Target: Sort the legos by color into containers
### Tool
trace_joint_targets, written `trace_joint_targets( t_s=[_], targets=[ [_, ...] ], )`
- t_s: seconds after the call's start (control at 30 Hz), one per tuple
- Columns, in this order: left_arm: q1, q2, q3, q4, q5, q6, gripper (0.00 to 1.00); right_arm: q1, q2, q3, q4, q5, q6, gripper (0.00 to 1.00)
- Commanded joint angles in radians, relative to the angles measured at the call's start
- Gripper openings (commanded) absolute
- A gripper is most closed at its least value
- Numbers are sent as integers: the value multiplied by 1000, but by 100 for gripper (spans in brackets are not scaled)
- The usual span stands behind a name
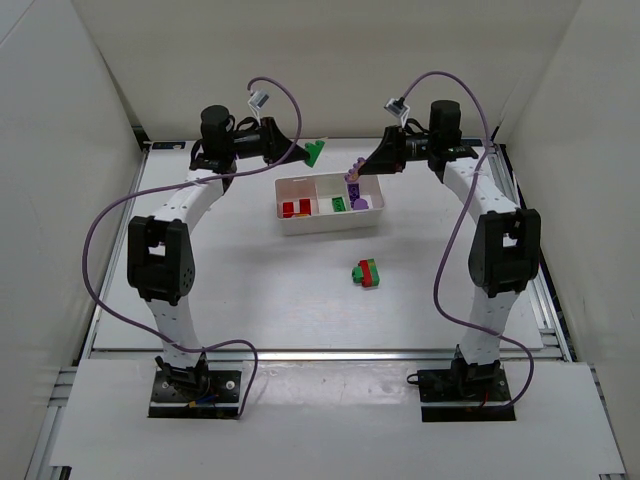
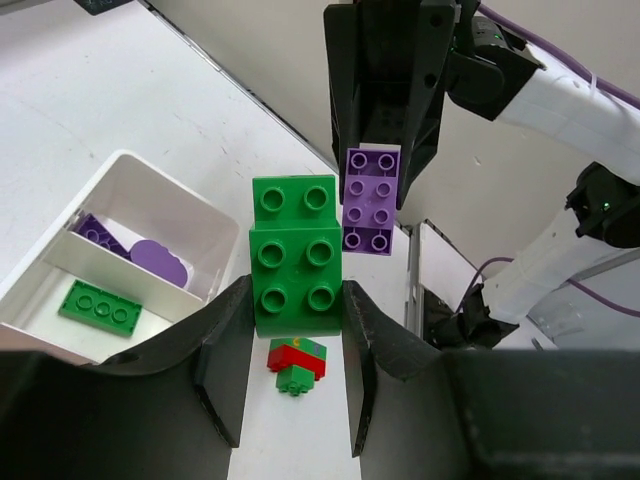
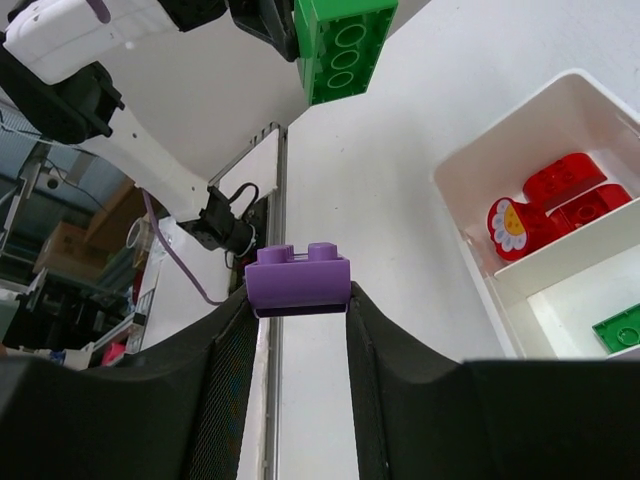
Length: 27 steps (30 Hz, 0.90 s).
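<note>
Alone on the table (image 1: 200,290), between white tray (image 1: 330,224) and arm bases: a red-and-green stacked trio (image 1: 368,273). Raised by the tray's far side: left fingers (image 2: 225,345) clamped on a green brick (image 2: 295,255), right fingers (image 3: 232,345) clamped on a purple brick (image 3: 298,278), close together yet apart. Seen only from the right wrist: a red flower-faced piece (image 3: 512,226) in the end compartment.

I'm working in a robotics lab cell — white panels (image 1: 60,120) boxing in the table (image 1: 250,300), purple cables (image 1: 438,285) looping about.
</note>
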Motion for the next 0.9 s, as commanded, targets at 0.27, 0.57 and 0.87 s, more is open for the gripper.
trace_joint_targets(
  t_s=[0.27, 0.57, 0.87],
  targets=[
    [-3, -101, -6, -50, -42, 69, 10, -15, -79, 26, -357, 262, -371, 0],
    [31, -104, 15, -167, -87, 126, 10, 23, 37, 149, -550, 672, -651, 0],
    [40, -110, 14, -196, -96, 143, 10, 48, 108, 135, -556, 770, -703, 9]
  ],
)
